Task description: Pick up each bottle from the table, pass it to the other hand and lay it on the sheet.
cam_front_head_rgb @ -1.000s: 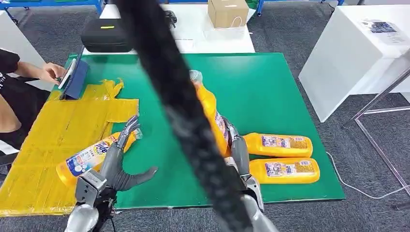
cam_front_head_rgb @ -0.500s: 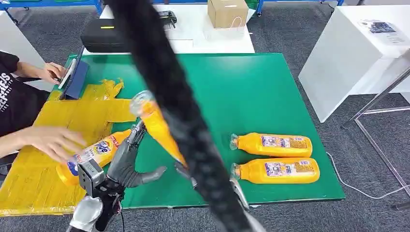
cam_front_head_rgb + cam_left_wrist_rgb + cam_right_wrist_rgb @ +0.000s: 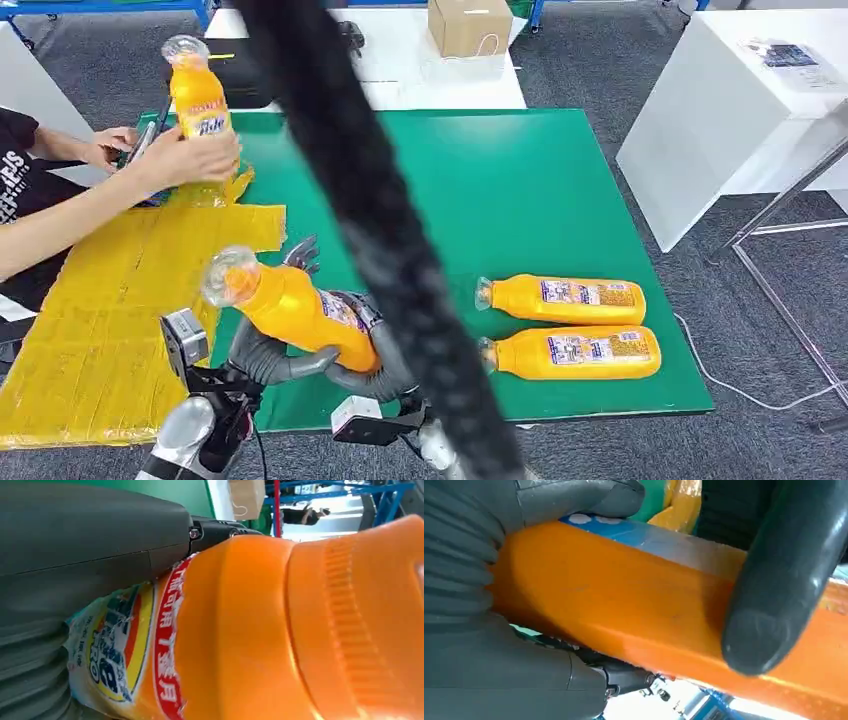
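The orange detergent bottle [image 3: 300, 312] hung tilted in the air above the near edge of the green table [image 3: 540, 170], its clear cap end raised toward the yellow sheet [image 3: 110, 290] and its base lower, toward the robot's body. It sat between both robot hands, which fitted the handover step of the task. The right robot hand [image 3: 372, 352] wrapped the lower body of the bottle from beneath; in the right wrist view its thick thumb [image 3: 784, 580] lay along the upper edge of the orange wall and its ribbed palm backed the other side, so it had a closed hold. The left robot hand [image 3: 268, 350] was cupped under the bottle nearer the label, with its fingers [image 3: 303, 252] showing behind the bottle. The left wrist view showed the label pressed close against the grey palm, but whether this hand had truly closed on the bottle could not be told. The bottle was probably held slanted so that the receiving hand could take the mid-body while the giving hand kept the base.

2 more orange bottles [image 3: 562, 299] [image 3: 572, 352] lay on their sides on the table, side by side and just apart, caps toward the robot hands, waiting to be picked up. At the far end of the sheet a person's hand [image 3: 190, 160] held another orange bottle [image 3: 198, 100] upright, lifted above it. A thick black cable [image 3: 370, 220] crossed the head view diagonally and hid part of the right arm.
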### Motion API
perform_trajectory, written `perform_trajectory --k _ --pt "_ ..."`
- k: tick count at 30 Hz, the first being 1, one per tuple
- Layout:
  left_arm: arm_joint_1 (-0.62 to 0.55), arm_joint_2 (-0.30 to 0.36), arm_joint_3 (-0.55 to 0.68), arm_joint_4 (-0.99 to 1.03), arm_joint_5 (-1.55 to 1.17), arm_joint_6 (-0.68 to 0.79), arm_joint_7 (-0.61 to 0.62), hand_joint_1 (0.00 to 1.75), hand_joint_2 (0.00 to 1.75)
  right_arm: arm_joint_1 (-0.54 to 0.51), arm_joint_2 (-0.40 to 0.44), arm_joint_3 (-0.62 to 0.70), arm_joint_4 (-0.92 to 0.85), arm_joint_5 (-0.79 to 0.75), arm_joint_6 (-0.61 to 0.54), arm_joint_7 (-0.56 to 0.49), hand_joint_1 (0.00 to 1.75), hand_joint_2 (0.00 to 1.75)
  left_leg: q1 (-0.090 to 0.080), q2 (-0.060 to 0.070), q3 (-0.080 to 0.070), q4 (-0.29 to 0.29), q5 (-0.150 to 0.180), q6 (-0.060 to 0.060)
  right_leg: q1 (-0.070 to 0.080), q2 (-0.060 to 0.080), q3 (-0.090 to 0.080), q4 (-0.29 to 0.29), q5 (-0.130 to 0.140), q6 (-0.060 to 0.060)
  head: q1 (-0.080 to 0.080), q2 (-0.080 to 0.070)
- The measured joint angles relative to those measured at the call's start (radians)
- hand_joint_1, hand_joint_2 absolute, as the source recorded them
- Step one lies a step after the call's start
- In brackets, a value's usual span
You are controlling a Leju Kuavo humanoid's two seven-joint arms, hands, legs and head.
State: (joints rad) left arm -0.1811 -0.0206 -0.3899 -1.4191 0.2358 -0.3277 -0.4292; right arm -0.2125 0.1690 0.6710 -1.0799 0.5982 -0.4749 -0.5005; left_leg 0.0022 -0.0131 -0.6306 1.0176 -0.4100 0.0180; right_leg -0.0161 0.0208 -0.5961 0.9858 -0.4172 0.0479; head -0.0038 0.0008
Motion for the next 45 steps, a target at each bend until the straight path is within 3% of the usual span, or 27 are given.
perform_trajectory --k 1,2,3,18,19,20,27,28,38,45 --pt "0.000 0.000 0.000 0.003 0.004 -0.002 0.000 0.00 1.75 -0.004 -0.001 0.005 0.006 0.002 -0.002 0.003 1.75 1.75 0.000 0.000 0.000 0.000 0.000 0.000 0.000 0.000 0.000 0.000 0.000 0.000 0.000 0.000" --pt "0.001 0.000 0.000 0.003 0.008 -0.002 0.000 1.55 1.75 -0.007 -0.001 0.009 0.010 0.003 -0.003 0.005 1.75 1.75 0.000 0.000 0.000 0.000 0.000 0.000 0.000 0.000 0.000 0.000 0.000 0.000 0.000 0.000" --pt "0.001 0.000 0.000 0.004 0.011 -0.003 -0.001 1.75 1.75 -0.010 -0.001 0.013 0.015 0.003 -0.003 0.006 1.75 1.75 0.000 0.001 0.000 0.000 0.000 0.000 0.000 0.000 0.000 0.000 0.000 0.000 0.000 0.000" --pt "0.004 -0.001 0.006 0.006 0.001 0.033 -0.024 1.75 1.75 -0.026 -0.001 0.032 0.045 -0.019 0.000 0.013 1.75 1.75 0.000 0.001 0.000 0.000 0.000 0.000 0.000 0.000 -0.001 0.000 0.000 0.000 0.000 0.000" --pt "0.004 -0.002 0.006 0.006 0.000 0.034 -0.026 1.75 1.75 -0.026 -0.001 0.032 0.045 -0.021 0.000 0.013 1.41 1.75 0.000 0.001 0.000 0.000 0.000 0.000 0.000 0.000 0.000 0.000 0.000 0.000 0.000 0.000" --pt "0.004 -0.003 0.006 0.006 -0.002 0.040 -0.030 1.75 1.75 -0.026 0.000 0.032 0.046 -0.024 0.000 0.013 0.65 1.75 0.000 0.001 0.000 0.000 0.000 0.000 0.000 0.000 0.000 0.000 0.000 0.000 0.000 0.000" --pt "0.005 -0.009 0.002 -0.009 -0.059 0.088 -0.065 1.75 1.75 -0.023 0.000 0.030 0.046 -0.043 -0.004 0.010 0.65 1.75 0.000 0.002 0.000 0.000 0.000 0.000 0.000 0.000 0.000 0.000 0.000 0.000 0.000 0.000" --pt "0.005 -0.009 0.000 -0.009 -0.061 0.089 -0.065 1.75 1.75 -0.023 0.000 0.030 0.046 -0.044 -0.004 0.010 0.00 1.75 0.000 0.002 0.000 0.000 0.000 0.000 0.000 0.000 -0.001 0.000 0.000 0.000 0.000 0.000" --pt "-0.001 -0.014 0.008 -0.061 -0.083 0.147 -0.084 1.75 1.75 0.039 -0.008 0.020 -0.013 -0.078 -0.021 0.010 0.00 1.75 0.000 0.001 0.000 0.000 0.000 0.000 0.000 0.000 0.000 0.000 0.000 0.000 0.000 0.000" --pt "-0.016 0.005 0.065 -0.094 -0.366 0.365 -0.111 1.75 1.75 0.112 -0.028 -0.084 -0.181 -0.122 -0.019 0.043 0.00 1.75 0.000 0.000 0.000 0.000 0.000 0.000 0.000 0.000 0.000 0.000 0.000 0.000 0.000 0.000"
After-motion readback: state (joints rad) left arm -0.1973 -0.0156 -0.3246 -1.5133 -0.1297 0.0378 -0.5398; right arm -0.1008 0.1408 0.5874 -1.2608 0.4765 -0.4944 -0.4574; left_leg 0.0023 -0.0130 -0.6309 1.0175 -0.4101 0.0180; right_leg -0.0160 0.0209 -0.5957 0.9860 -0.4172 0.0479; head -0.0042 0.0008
